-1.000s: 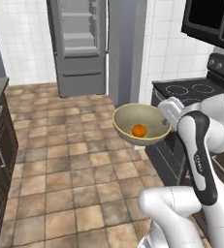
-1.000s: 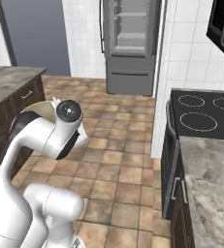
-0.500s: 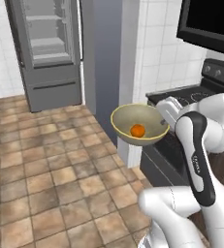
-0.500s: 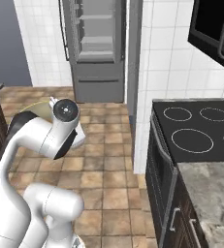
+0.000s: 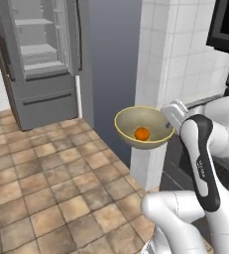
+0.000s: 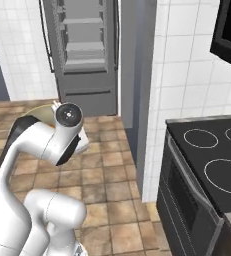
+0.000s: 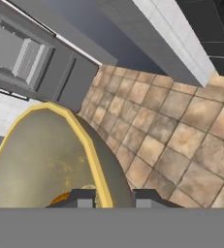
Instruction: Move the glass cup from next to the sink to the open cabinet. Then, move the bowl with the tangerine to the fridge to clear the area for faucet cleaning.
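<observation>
Bowl (image 7: 45, 155) rim apparently between end effector (image 7: 112, 199) fingertips

1. The arm (image 5: 205, 149) was glossy white, built of rounded, tube-like segments.
2. A dark band with small pale lettering ran along one link.
3. A round dark joint cap (image 6: 68, 115) with a pale centre faced the right base camera.
4. Two small dark finger tips (image 7: 82, 198) sat at 6 o'clock in the hand view.

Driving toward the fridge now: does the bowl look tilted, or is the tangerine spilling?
Nothing stands out. The bowl rides level, the gripper pinching its rim, the tangerine inside. The fridge stands open ahead.
</observation>
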